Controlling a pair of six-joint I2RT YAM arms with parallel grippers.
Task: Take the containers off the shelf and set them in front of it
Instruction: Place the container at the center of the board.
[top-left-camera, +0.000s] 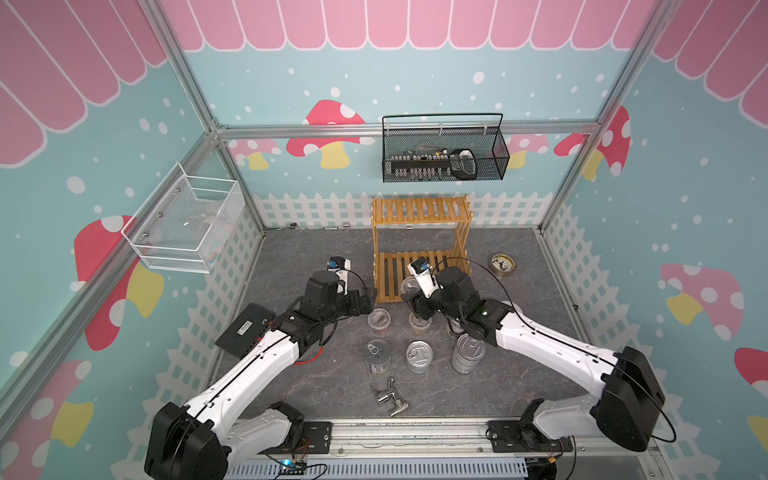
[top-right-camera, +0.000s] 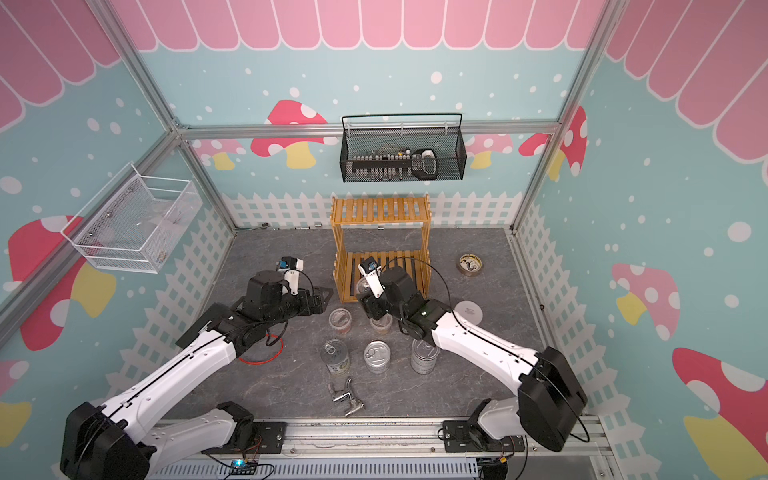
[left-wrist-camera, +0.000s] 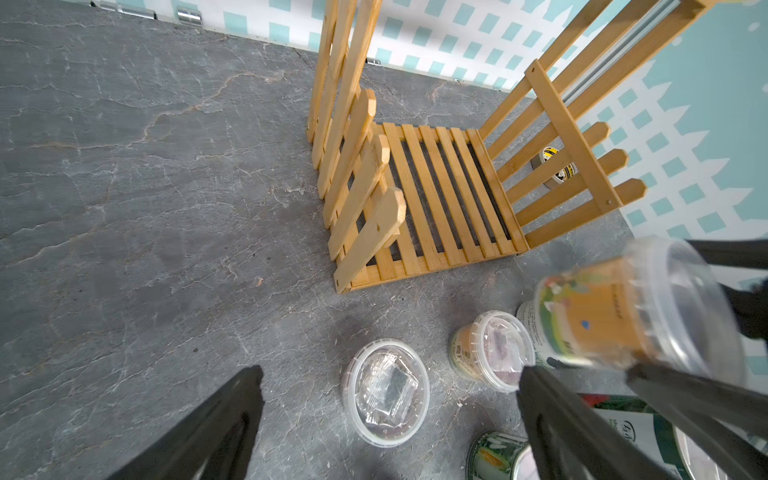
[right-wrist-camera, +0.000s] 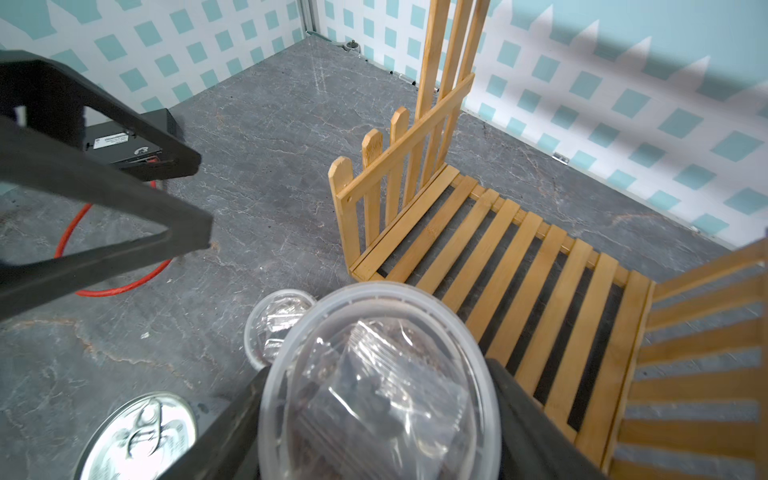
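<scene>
Right wrist view: right claw (right-wrist-camera: 376, 419) pinching the held tub (right-wrist-camera: 374, 386), clear plastic, one finger on each side of its wall.
Held tub, place: off the shelf (top-left-camera: 422, 216), in the air at the front edge of the lower tier in both top views; tilted in the left wrist view.
Left claw (left-wrist-camera: 390, 374): spread wide, nothing between its fingers, above the bench (top-left-camera: 299, 257) near the shelf's front left corner.
Shelf: two tiers of yellowish slats, back middle of the bench.
Bench tubs (top-left-camera: 379, 321): two, clear-lidded, upright, side by side just in front of the shelf.
Tins (top-left-camera: 419, 355): three seen, pull-tab tops, in a row nearer the robot.
White-lidded jar (top-right-camera: 469, 312): one seen, right of the bench tubs, partly behind the right arm.
Faucet (top-left-camera: 390, 397): chrome, lying on the bench in front of the tins.
Tape roll (top-left-camera: 503, 264): flat on the bench, right of the shelf.
</scene>
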